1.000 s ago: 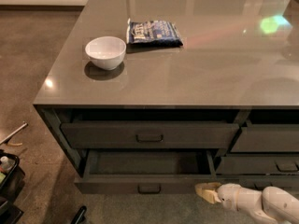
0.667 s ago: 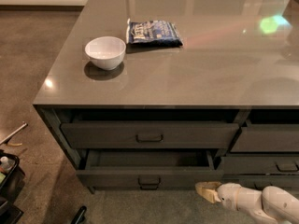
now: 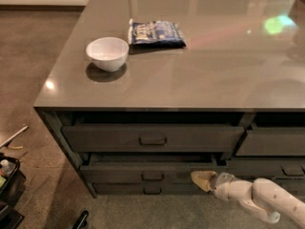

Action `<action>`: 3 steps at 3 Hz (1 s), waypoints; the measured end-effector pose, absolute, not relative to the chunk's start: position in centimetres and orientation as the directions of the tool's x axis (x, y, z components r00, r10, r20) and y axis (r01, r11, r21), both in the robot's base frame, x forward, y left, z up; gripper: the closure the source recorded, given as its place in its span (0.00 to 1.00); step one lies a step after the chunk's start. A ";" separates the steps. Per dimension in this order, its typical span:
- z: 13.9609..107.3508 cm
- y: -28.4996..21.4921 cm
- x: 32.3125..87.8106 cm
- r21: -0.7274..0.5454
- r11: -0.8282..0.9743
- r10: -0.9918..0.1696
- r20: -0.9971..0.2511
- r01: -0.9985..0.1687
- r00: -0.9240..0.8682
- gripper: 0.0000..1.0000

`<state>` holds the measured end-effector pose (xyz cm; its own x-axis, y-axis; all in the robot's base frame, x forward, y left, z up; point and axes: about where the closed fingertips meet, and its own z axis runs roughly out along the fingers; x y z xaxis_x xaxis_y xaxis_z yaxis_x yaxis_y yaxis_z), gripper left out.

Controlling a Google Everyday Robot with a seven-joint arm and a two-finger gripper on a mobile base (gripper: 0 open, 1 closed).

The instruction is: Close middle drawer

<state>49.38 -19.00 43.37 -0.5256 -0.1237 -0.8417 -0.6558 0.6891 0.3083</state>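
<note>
Over on the far left floor, a dark bin [image 3: 7, 185] is sitting well clear of the job, so I'm ignoring it. Moving across, a white bowl [image 3: 107, 53] and a blue packet [image 3: 156, 32] are resting on the grey counter [image 3: 214, 80], set back from the edge; I'm judging that nothing up there is going to get in the way.

Below the counter edge, the top drawer [image 3: 152, 138] is sitting above the middle drawer [image 3: 119, 173], which is showing a dark strip of its box along the top. I'm reading it as almost home but not yet flush. Its small pull [image 3: 152, 176] is sitting at the centre.

Further right, I'm holding the gripper [image 3: 202, 180] low against the right part of that drawer front, and it looks to be touching it. The tan fingers [image 3: 200, 178] are looking pressed together into one wedge, good for pushing rather than grasping. The white arm [image 3: 257, 197] is coming in from the lower right, nearly level and pointing left.
</note>
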 end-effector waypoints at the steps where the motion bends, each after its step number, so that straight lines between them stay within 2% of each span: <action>1: 43.2 -18.4 50.6 0.292 0.695 -0.128 -0.849 -0.657 -0.513 1.00; 2: 42.7 -17.0 53.0 0.259 0.706 -0.149 -0.855 -0.659 -0.496 1.00; 3: 42.7 -17.0 52.7 0.259 0.706 -0.149 -0.855 -0.659 -0.496 1.00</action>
